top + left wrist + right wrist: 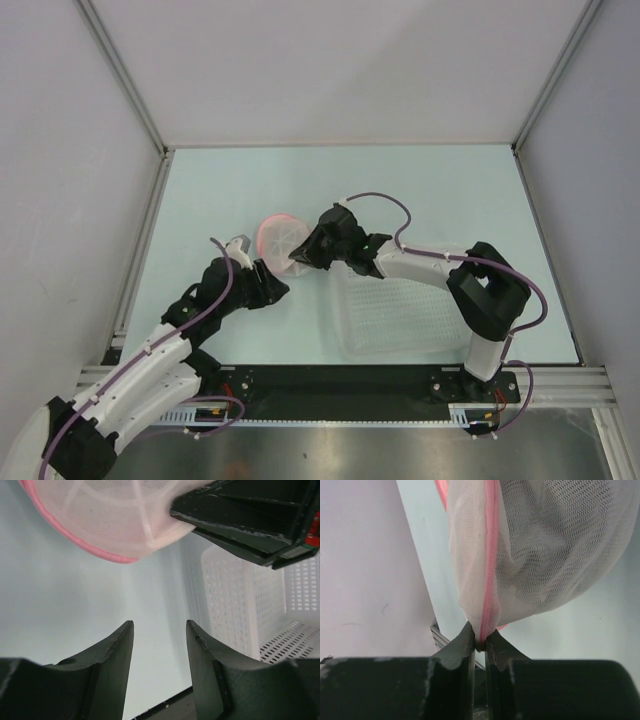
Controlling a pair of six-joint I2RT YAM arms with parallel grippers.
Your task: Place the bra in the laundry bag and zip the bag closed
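The laundry bag [278,238] is a white mesh pouch with pink trim, held up off the table left of centre. My right gripper [300,258] is shut on its lower edge. In the right wrist view the jaws [480,639] pinch the pink zipper seam of the bag [545,555], which hangs away from them. My left gripper [272,285] sits just in front of and below the bag. In the left wrist view it [160,625] is open with only table between its fingers, and the bag [115,515] is above them. The bra is out of view.
A white perforated plastic basket [400,310] stands on the table at the right, under the right arm, and shows close beside the left gripper [240,595]. White walls enclose the pale table on three sides. The black base rail runs along the near edge.
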